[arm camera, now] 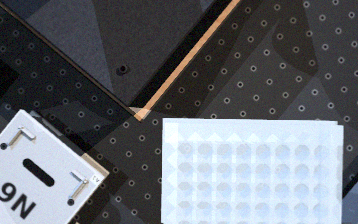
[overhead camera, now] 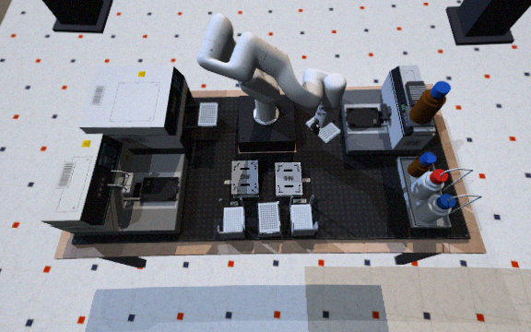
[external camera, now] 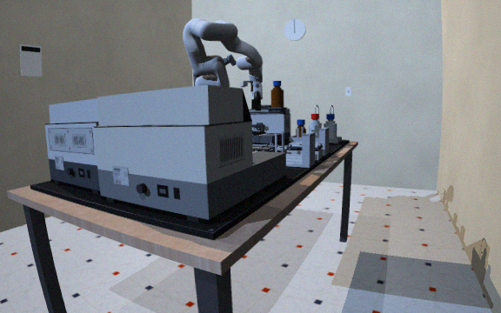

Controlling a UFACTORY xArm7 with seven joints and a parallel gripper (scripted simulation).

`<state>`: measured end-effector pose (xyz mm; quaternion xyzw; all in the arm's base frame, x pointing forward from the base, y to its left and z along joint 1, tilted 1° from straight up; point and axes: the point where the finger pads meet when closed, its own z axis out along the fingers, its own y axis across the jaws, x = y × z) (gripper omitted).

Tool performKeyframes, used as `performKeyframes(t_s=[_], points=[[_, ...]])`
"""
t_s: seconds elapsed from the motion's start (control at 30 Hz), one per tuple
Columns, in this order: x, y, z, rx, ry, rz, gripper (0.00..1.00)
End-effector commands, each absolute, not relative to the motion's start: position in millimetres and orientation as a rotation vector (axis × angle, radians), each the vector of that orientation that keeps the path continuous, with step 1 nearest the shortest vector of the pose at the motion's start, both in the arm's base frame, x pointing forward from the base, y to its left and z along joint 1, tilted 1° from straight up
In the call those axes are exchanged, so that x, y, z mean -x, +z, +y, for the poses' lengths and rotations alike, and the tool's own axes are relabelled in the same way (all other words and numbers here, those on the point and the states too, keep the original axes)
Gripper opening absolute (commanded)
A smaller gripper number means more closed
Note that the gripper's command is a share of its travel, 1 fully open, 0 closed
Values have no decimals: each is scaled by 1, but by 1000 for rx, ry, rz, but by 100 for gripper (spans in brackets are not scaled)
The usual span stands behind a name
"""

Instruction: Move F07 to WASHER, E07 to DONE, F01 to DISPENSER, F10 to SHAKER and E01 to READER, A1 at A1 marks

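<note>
Currently the white arm's gripper [overhead camera: 324,125] is clenched on a white translucent multi-well plate [overhead camera: 329,132], carried level and high between the jaws, presumably to clear fixtures, with the white N6 recovery nest [arm camera: 27,172] below and the empty grey instrument bay [overhead camera: 363,117] just beyond.

Even, fairly bright light, no glare. Top view: table [overhead camera: 265,249] throws a soft shadow onto floor [overhead camera: 385,37] toward the near edge, w/ pale tinted patches beyond it. Exterior view: same patches under and right of table, wall [external camera: 481,109] right of table warm-lit, edges slightly soft. Wrist view: sharp, plate [arm camera: 252,172] bright white vs dim deck [arm camera: 280,65], broad faint shadows across deck.
</note>
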<state>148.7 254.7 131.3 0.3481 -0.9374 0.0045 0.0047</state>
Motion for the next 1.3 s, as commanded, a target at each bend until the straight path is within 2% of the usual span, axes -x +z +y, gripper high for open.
performKeyframes(t_s=[0.0, 1.27], points=[[-137, 133, 261, -1157, 10, -2913, 0], [-36, 133, 301, -1588, 7, -2701, 0]])
